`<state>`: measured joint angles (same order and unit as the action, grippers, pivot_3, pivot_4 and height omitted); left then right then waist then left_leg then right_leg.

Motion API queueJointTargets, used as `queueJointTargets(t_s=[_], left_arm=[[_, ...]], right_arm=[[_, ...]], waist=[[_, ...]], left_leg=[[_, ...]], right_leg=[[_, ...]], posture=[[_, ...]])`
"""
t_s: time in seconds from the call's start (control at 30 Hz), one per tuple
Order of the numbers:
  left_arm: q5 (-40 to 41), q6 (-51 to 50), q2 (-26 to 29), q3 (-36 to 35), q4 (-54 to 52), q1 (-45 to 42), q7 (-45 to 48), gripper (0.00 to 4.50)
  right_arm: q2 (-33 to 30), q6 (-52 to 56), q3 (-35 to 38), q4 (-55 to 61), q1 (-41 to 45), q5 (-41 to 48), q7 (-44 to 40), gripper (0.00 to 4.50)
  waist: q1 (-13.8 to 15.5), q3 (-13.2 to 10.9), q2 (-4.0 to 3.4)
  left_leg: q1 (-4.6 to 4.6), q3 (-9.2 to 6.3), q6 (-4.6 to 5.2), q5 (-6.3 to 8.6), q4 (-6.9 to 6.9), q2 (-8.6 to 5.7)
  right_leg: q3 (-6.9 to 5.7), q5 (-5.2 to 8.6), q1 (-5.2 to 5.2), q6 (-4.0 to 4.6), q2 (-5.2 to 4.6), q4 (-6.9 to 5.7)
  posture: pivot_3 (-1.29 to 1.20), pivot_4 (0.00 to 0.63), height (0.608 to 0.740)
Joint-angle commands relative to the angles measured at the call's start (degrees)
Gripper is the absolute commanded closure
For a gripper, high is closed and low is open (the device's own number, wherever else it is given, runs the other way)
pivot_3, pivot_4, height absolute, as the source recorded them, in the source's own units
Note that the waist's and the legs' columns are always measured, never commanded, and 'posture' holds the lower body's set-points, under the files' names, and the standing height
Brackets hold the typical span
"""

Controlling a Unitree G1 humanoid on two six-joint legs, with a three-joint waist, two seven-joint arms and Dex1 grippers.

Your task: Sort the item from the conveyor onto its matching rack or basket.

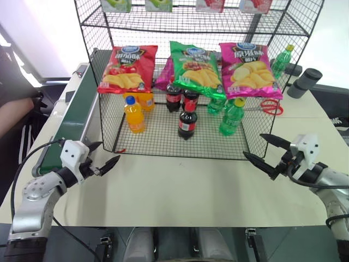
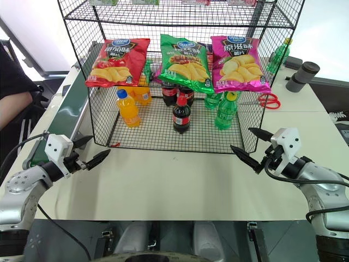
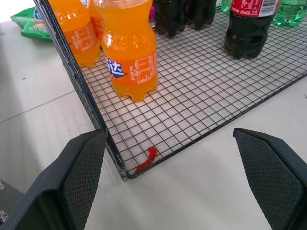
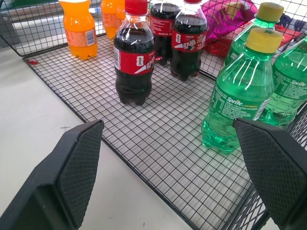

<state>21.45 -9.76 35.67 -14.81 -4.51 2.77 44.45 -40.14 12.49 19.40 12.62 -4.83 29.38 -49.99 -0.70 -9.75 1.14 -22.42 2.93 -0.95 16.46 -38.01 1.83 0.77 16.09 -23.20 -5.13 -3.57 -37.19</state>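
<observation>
The cola bottle [image 1: 187, 123] is showing dark brown-black liquid under a red cap and red label, standing on the black square-grid wire of the rack [image 1: 163, 143], while the orange bottle [image 1: 134, 114] is wearing a blue cap and the green bottles [image 1: 232, 117] are carrying yellow caps. Three crisp bags are hanging in red [image 1: 127, 69], green [image 1: 196, 67] and pink [image 1: 250, 70]. The conveyor [image 1: 72, 123] is showing a dark-green belt with pale rails, and red scissors [image 1: 265, 106] are lying on the cream table [image 1: 180, 191].

I see the cola bottle [image 1: 187, 123] standing inside the rack [image 1: 163, 143], the conveyor [image 1: 71, 126] left of the rack on the desk [image 1: 180, 188].
</observation>
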Motion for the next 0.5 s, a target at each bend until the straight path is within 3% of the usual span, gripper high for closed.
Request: queueJointTargets(t_s=[0.03, 0.5], left_arm=[[0.45, 0.68, 0.39, -1.51, -1.33, -0.07, -0.19, 0.0], [-0.02, 0.37, 0.14, -0.54, -1.04, -0.41, -1.04, 0.0]], right_arm=[[0.33, -1.09, 0.36, 0.63, -0.11, -0.19, -0.25, 0.02], [0.76, -1.4, -0.34, 0.29, 0.4, -0.83, -0.15, 0.02]], waist=[[-0.01, 0.0, 0.0], [-0.01, 0.0, 0.0]], left_leg=[[0.0, 0.0, 0.0, 0.0, 0.0, 0.0], [0.0, 0.0, 0.0, 0.0, 0.0, 0.0]], right_leg=[[0.0, 0.0, 0.0, 0.0, 0.0, 0.0], [0.0, 0.0, 0.0, 0.0, 0.0, 0.0]], posture=[[0.0, 0.15, 0.74], [0.0, 0.15, 0.74]])
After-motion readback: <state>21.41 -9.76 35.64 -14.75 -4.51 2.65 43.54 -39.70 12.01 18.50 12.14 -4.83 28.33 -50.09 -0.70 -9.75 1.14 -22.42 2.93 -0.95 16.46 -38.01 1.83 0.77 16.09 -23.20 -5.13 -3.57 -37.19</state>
